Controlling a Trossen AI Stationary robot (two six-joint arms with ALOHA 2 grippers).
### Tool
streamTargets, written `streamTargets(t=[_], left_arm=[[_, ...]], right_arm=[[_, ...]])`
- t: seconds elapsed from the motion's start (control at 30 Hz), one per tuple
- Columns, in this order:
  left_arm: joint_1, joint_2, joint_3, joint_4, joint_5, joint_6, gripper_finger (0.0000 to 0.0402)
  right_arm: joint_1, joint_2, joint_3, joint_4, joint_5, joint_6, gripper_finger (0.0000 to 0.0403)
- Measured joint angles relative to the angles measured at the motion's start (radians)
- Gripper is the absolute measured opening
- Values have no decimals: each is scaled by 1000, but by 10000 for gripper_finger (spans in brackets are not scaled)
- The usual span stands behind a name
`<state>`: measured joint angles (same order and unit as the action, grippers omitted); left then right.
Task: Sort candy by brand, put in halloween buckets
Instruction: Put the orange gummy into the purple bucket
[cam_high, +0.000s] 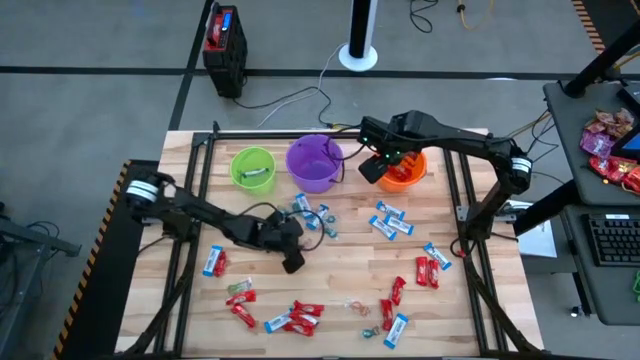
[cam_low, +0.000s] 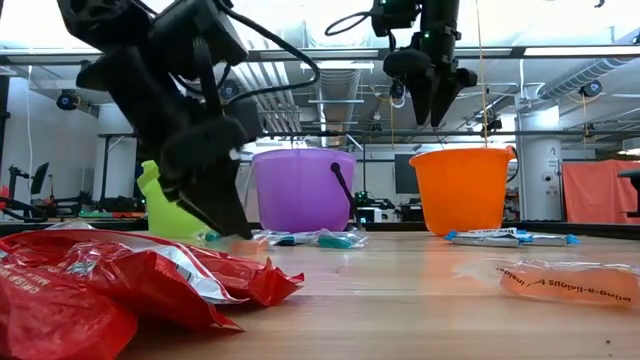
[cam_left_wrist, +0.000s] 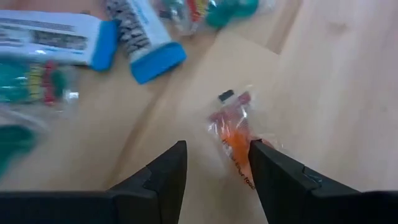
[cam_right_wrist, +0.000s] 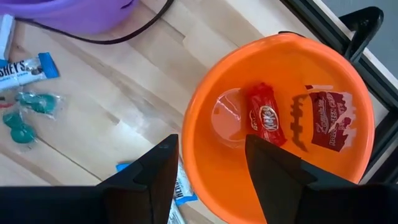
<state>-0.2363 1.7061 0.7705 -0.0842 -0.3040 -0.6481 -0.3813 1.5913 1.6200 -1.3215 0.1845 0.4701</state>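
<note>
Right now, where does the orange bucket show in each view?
High view: orange bucket at the table's back, partly under the right end effector.
Low view: right of centre.
Left wrist view: not in it.
Right wrist view: fills the middle.
Shared landmark: the purple bucket beside it.

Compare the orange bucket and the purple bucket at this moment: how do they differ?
The orange bucket holds red-wrapped candy; no candy is visible in the purple bucket. The right gripper, open, hangs over the orange bucket; no gripper is above the purple bucket. The orange bucket stands at the right end of the row, the purple bucket in the middle, next to the green bucket. Both are small round pails of like size, standing upright.
</note>
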Motion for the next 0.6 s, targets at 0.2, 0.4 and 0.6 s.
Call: streamTargets(t=[0.2,0.4,0.6], left_arm=[[-28,52,25,9,-18,0,157],[-40,57,37,9,-6,1,93],[-42,-57,33,-41,82,11,12]], right_arm=[[0,0,-13,4,2,-21,180],[0,0,-21,4,2,-50,180],[-3,0,-21,4,22,-105,180]])
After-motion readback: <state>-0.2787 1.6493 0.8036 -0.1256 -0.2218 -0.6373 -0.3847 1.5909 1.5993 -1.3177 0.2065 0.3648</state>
